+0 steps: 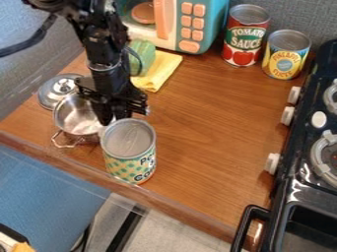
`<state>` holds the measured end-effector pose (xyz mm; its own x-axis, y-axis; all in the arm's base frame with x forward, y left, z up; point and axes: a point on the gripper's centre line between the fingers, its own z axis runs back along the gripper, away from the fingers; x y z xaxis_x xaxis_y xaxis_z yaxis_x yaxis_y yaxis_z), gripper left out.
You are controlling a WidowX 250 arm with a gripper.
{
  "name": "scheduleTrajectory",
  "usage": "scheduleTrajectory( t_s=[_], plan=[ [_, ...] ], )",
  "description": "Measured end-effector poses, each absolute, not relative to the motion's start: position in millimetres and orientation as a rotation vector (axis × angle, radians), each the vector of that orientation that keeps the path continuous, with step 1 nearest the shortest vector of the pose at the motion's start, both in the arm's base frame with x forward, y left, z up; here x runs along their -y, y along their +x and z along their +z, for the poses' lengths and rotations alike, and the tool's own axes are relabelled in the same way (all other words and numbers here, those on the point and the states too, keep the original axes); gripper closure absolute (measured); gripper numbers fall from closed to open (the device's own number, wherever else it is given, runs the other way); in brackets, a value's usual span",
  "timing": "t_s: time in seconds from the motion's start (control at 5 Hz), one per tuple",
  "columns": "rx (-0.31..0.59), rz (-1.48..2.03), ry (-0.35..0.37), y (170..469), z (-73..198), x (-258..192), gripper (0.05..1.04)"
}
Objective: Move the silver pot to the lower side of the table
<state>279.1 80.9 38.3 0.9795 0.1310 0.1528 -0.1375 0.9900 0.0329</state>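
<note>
The black gripper [113,114] hangs down at the right side of the silver pot [78,119], at the left part of the table. It overlaps the pot's right rim in the view, and whether it touches the rim cannot be made out. The pot stands upright with its inside showing, and a wire handle sticks out at its lower left. Part of the pot's right side is hidden behind the gripper and a can.
A green-and-white can [129,151] stands right beside the pot. Behind the pot lies a silver lid [59,89]. A yellow cloth [161,71], toy microwave [178,24] and two cans are at the back; a black stove [306,147] borders the right.
</note>
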Motion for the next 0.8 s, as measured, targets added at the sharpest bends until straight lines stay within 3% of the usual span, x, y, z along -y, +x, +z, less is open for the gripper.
scheduleTrajectory(
  t_s=[0.2, 0.4, 0.8],
  plan=[
    [0.169, 0.106, -0.01, 281, 45, -80, 0.226],
    [0.223, 0.063, -0.035, 283, 64, -77, 0.07],
    [0.242, 0.012, 0.014, 281, 95, -83, 0.081]
  ],
)
